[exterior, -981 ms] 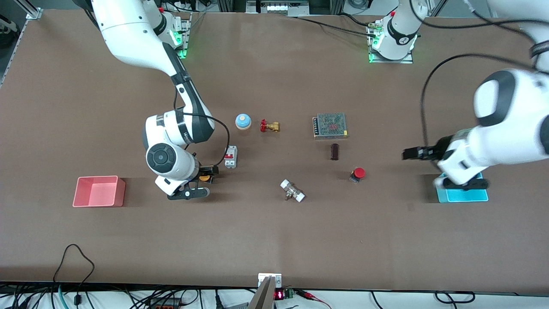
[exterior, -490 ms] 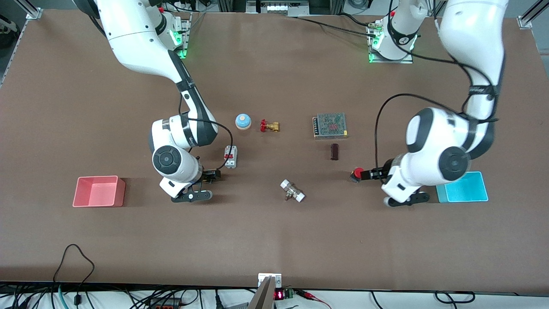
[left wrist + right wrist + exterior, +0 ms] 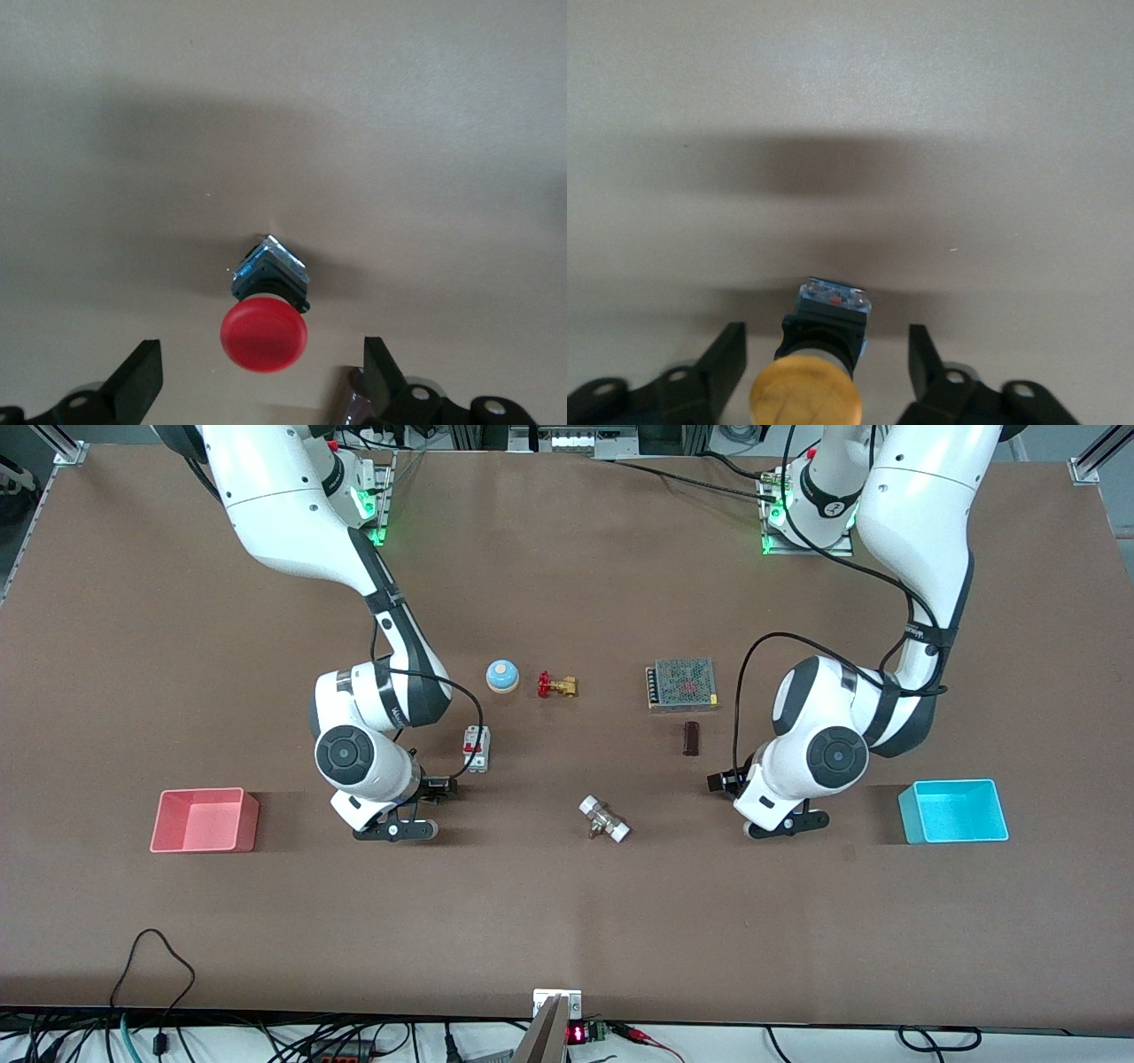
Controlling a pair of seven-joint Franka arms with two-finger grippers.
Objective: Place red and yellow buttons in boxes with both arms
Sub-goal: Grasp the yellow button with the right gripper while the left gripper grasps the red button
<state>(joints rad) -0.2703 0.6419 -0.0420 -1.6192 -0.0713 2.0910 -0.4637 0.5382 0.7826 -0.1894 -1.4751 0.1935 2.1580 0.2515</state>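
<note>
Front view first: both arms are low over the desk (image 3: 567, 921), and neither button has reached a box. The pink-red box (image 3: 205, 820) sits at the right arm's end of the desk, the cyan-blue box (image 3: 954, 811) at the left arm's end, and both look bare inside.

Over to the left wrist view: the left tool (image 3: 257, 376) is spread wide, one finger on either side of the red button (image 3: 264, 333), not touching it. That button rests on the desk, black body showing past the round red cap. In the front view the left tool (image 3: 722, 781) lies between the dark brown block (image 3: 691, 738) and the cyan-blue box, and the arm hides the button itself.

Right wrist view now: the right tool (image 3: 827, 367) is also wide, straddling the yellow button (image 3: 807, 398), with clear gaps on both sides of its body. In the front view the right tool (image 3: 436, 786) is just beside the white circuit breaker (image 3: 477, 748), on the side nearer the camera.

So, my call: this is the very start, both arms lined up for the grasp. What's left is nearly everything: close on each button, lift, carry and drop it in a box.
</note>
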